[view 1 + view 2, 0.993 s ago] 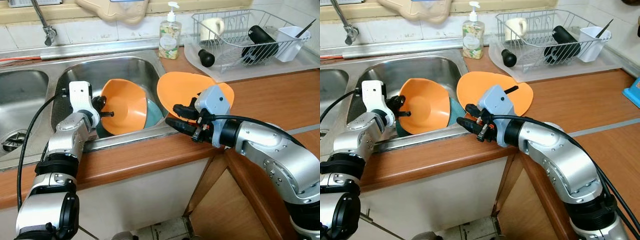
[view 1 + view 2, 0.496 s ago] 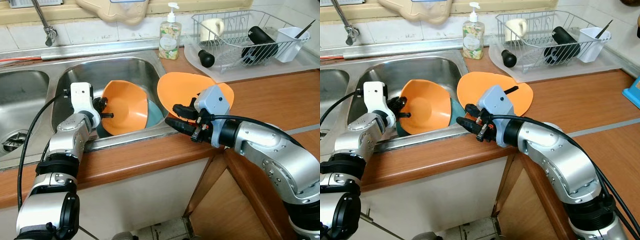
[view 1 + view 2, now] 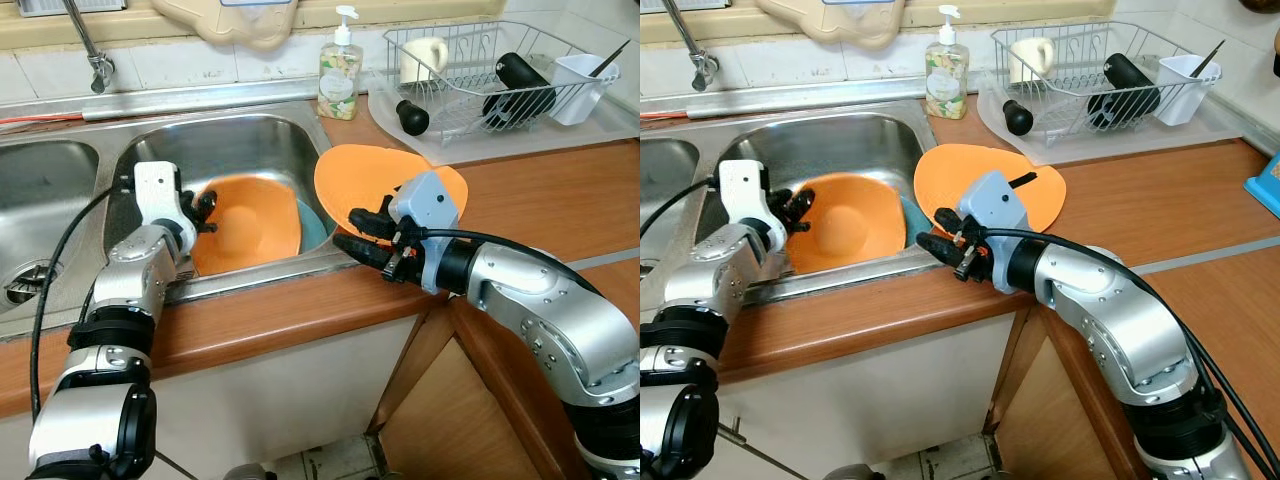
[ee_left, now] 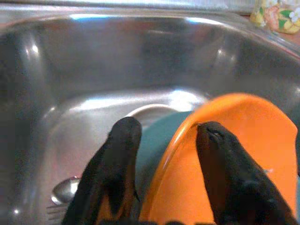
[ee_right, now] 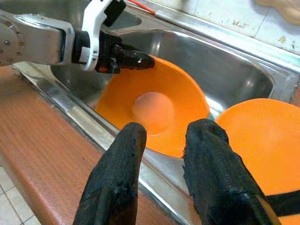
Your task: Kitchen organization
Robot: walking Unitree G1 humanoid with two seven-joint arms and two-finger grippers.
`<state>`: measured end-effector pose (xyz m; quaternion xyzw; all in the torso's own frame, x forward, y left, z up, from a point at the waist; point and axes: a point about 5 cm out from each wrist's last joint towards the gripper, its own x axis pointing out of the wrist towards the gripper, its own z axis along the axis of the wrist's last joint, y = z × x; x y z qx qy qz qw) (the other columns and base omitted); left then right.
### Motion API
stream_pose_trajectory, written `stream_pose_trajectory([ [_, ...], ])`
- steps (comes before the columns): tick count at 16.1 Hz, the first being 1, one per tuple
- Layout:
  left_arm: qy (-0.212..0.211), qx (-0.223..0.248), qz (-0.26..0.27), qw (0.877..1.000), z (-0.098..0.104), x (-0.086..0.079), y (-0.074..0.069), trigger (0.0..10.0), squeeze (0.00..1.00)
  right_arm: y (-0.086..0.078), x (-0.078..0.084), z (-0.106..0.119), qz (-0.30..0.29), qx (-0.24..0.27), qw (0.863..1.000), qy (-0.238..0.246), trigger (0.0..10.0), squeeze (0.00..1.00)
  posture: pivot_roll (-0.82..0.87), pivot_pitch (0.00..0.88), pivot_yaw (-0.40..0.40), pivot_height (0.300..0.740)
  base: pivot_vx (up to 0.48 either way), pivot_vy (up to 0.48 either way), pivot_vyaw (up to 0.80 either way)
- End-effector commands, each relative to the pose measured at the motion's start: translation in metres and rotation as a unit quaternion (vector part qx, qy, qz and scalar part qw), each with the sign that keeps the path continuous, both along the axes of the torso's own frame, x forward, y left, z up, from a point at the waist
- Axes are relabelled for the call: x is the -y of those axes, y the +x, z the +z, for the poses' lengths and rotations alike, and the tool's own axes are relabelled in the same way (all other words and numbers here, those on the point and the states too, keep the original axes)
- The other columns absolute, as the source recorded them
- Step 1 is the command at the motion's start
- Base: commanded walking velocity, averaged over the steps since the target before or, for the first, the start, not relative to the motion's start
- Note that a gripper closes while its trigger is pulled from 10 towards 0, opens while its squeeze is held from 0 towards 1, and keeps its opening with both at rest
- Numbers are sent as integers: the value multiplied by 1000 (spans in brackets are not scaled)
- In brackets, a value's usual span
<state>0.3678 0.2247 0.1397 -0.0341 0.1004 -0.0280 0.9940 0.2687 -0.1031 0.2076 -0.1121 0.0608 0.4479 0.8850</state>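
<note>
An orange bowl (image 3: 245, 222) lies tipped low in the right sink basin (image 3: 230, 140), resting on a teal dish (image 3: 311, 222). My left gripper (image 3: 207, 212) is at the bowl's left rim. In the left wrist view its fingers (image 4: 119, 154) straddle that rim, open, with a gap on one side. An orange plate (image 3: 365, 175) lies on the counter at the sink's right edge. My right gripper (image 3: 348, 228) hovers open over the sink's front right corner, just before the plate, with nothing between its fingers (image 5: 117, 173).
A soap bottle (image 3: 340, 72) stands behind the sink. A wire dish rack (image 3: 500, 70) with a mug, a black bottle and a white cup sits at the back right. A spoon (image 4: 65, 190) lies on the sink floor. A tap (image 3: 90, 50) hangs at the back left.
The orange bowl, held steeply tilted before, has dropped flatter into the basin. My left gripper's fingers have parted at its rim. The right arm has barely moved.
</note>
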Motion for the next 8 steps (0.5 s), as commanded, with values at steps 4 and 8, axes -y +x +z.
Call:
stream_pose_trajectory([
  [4, 21, 47, 2, 999, 13, -10, -4, 10000, 1000, 8, 6, 0, -43, 2, 999, 9, 10000, 0, -105, 0, 41, 740, 0, 0, 0],
  [8, 31, 97, -7, 995, 23, -11, -9, 10000, 1000, 16, 14, 0, -104, -2, 994, 25, 10000, 0, -101, 0, 37, 740, 0, 0, 0],
])
